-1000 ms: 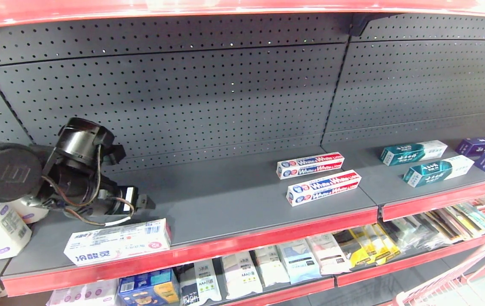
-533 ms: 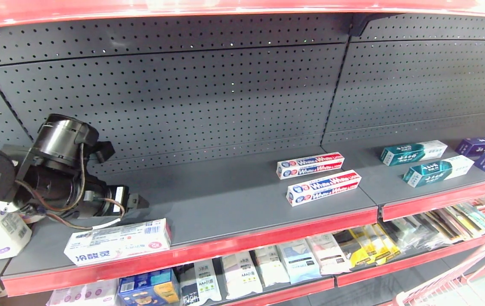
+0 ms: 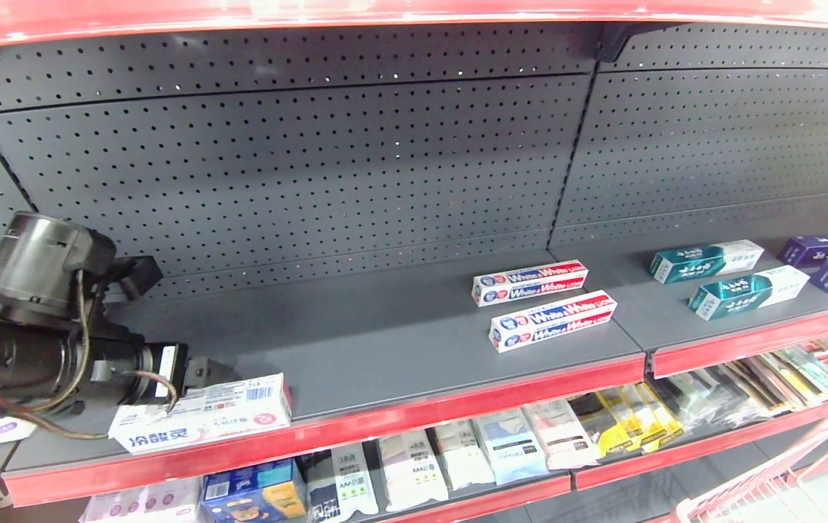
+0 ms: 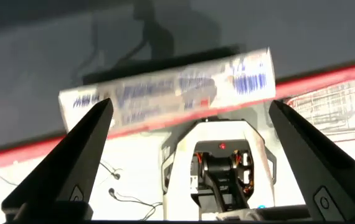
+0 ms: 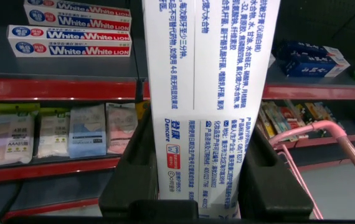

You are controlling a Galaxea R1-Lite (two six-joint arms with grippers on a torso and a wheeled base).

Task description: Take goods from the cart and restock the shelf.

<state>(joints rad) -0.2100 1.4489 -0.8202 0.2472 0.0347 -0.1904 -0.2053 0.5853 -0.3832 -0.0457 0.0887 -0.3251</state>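
grey shelf (image 3: 385,341): l gripper (image 4: 190,104) wide open by white box (image 3: 200,414), r gripper (image 5: 199,163) clamps 2nd box (image 5: 208,74).

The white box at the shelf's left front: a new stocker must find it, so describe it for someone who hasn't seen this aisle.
Look at the grey shelf under the pegboard. At its left end, along the front edge, lies the white box. Unlike the red-and-white pair and teal pair farther right, it lies alone.
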